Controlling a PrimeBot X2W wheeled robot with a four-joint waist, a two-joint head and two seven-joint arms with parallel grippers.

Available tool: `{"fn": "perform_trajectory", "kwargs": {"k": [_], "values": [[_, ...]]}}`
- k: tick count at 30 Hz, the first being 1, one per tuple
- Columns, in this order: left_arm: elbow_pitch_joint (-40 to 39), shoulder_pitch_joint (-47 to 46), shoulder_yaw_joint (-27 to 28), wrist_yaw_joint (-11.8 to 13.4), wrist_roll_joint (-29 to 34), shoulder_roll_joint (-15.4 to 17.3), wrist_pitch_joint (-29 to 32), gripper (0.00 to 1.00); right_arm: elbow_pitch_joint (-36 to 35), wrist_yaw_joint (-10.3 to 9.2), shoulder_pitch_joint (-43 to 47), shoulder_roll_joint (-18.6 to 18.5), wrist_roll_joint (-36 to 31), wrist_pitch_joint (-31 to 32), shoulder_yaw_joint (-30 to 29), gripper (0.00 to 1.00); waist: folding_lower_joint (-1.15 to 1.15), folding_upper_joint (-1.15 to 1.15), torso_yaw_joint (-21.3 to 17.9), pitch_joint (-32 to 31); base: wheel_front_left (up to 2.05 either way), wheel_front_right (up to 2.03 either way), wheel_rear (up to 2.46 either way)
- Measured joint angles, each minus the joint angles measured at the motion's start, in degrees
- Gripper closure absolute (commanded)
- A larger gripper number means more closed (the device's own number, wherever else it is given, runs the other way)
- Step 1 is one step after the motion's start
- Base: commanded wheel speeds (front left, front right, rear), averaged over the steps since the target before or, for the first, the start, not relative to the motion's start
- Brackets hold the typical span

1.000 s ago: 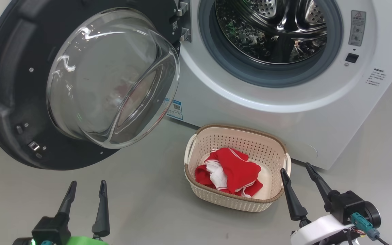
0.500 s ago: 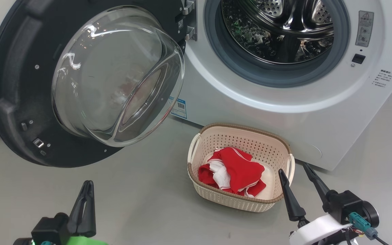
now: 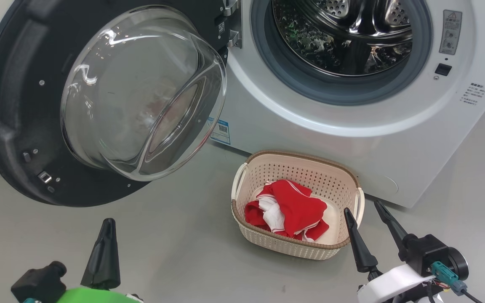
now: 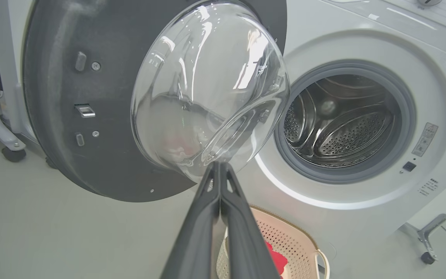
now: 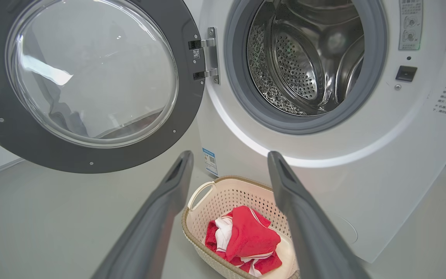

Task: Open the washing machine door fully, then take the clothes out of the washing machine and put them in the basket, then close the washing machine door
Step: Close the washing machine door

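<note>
Grey floor in front of a white washing machine. You see the door swung wide to the left, the drum bare of laundry, and the red clothes lying in the basket at the machine's foot. Your left gripper is pressed together on nothing; your right gripper stands wide and empty beside the basket. Only closing the door appears left.

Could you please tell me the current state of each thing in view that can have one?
Door: swung wide open.
Drum: exposed, no garments seen inside.
Basket: upright, holding the clothes.
Clothes: bunched up inside the basket.
Left claw: shut, holding nothing.
Right claw: open, holding nothing.
</note>
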Motion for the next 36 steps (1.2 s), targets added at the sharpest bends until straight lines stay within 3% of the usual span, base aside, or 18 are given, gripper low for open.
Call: {"fn": "perform_trajectory", "kwargs": {"k": [4,7,9,14,17,20,28,36], "values": [[-1.7,0.0,-0.1,-2.4,-11.1,-0.2,0.0,1.0,-0.1,-0.05,0.0,0.0,0.0,0.1,0.0,0.0,0.0,0.0,0.1,0.3,0.0,0.0,0.0],[-3.4,0.0,-0.8,-3.0,-23.3,-0.2,-0.4,1.0,-0.2,-0.08,-0.2,0.0,0.0,0.1,-0.1,0.0,0.0,0.0,0.2,0.7,0.0,0.0,0.0],[-5.5,0.1,-2.2,-3.1,-29.7,-0.1,-2.0,1.0,-0.5,-0.08,-0.3,0.0,0.0,0.1,-0.1,0.0,0.0,0.0,0.3,1.0,0.0,0.0,0.0],[-11.5,1.4,-4.9,-6.0,-43.4,-0.2,-7.8,1.0,-0.8,-0.08,-1.0,-0.4,0.0,0.2,-0.1,0.0,0.0,0.0,0.5,1.9,0.0,0.0,0.0],[-13.0,1.8,-2.1,-7.2,-51.6,-0.2,-8.6,1.0,-1.0,-0.08,-1.2,-0.7,-0.1,0.6,-0.1,0.0,0.0,0.0,0.5,2.4,0.0,0.0,0.0],[-13.4,1.3,4.4,-7.8,-59.4,-0.2,-8.5,1.0,-1.3,-0.09,-1.4,-1.0,-0.2,0.6,-0.2,0.0,0.0,0.0,0.6,2.9,0.0,0.0,0.0],[-12.3,-2.4,19.3,-8.0,-64.3,0.4,-8.5,1.0,-2.5,-0.14,-2.4,-1.5,-0.3,1.2,-0.4,0.0,0.0,0.0,0.8,4.6,0.0,0.0,0.0],[-4.3,-8.2,27.9,-7.1,-71.3,8.1,-5.7,1.0,-3.6,-0.16,-3.5,-2.5,-0.8,2.0,-0.7,0.0,0.0,0.0,0.4,6.8,0.0,0.0,0.0]]}}
